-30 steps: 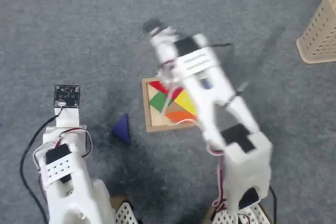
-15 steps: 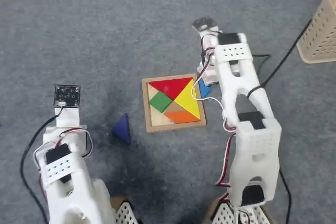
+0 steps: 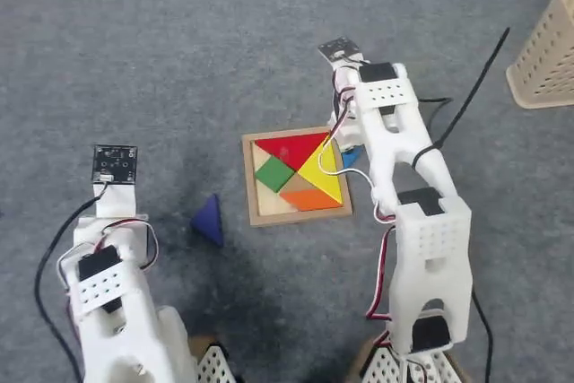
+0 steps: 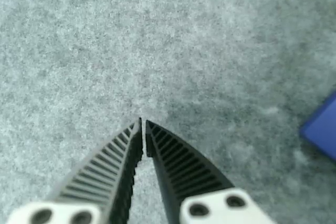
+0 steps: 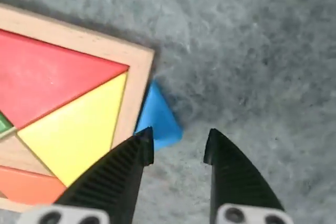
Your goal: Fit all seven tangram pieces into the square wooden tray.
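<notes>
A: Where are the pieces to be found?

B: With the high view read as a clock face centred on the tray [image 3: 248, 181], the red triangle [image 3: 291, 147] is seated at 12 o'clock, the yellow triangle [image 3: 321, 172] at 3, the green square [image 3: 272, 172] at 9 and the orange piece [image 3: 311, 198] at 5. Whether the tan patch between them is a piece or bare floor cannot be told.

A: And outside the tray?

B: A light blue piece [image 5: 157, 116] is lying on the carpet at about 2 o'clock, touching the tray's outer rim. A dark blue triangle [image 3: 209, 219] is left well apart at 8 o'clock.

A: How is the right gripper [image 5: 179, 137] held?

B: Its jaws are partly open and nothing is gripped. One fingertip is set over the light blue piece's edge, the other over bare carpet. That stance is judged to be a straddle meant for closing on the piece.

A: And the left gripper [image 4: 143, 123]?

B: Its jaws are drawn together, nothing between them, and it is parked above carpet near the dark blue triangle, probably to keep clear.
</notes>
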Controlling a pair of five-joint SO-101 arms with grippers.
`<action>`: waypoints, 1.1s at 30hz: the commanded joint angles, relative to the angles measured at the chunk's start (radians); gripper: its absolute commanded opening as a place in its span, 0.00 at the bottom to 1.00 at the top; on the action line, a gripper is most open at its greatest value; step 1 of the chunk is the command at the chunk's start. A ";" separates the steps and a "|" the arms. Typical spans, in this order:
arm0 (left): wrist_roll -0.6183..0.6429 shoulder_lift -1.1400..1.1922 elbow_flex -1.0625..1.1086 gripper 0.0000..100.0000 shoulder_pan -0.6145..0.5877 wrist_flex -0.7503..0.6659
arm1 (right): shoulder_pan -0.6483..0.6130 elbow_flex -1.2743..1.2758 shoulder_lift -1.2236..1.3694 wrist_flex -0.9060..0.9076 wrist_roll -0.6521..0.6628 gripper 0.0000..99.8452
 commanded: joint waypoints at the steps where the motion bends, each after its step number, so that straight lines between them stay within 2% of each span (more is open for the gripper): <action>1: -0.006 -0.028 -0.004 0.01 0.000 -0.017 | -0.021 -0.055 -0.018 -0.016 -0.012 0.16; 13: -0.006 -0.028 -0.004 0.01 0.000 -0.017 | -0.013 -0.061 0.111 -0.056 -0.005 0.16; 18: -0.006 -0.028 -0.004 0.01 0.000 -0.017 | 0.041 -0.060 0.108 -0.028 -0.005 0.16; 25: -0.006 -0.028 -0.004 0.01 0.000 -0.017 | 0.081 -0.064 0.074 -0.028 -0.009 0.00; 31: -0.006 -0.029 -0.004 0.01 -0.006 -0.021 | 0.047 -0.061 -0.074 0.059 -0.009 0.01; 33: -0.008 -0.026 -0.005 0.01 -0.029 -0.061 | 0.012 -0.060 -0.125 0.101 -0.009 0.01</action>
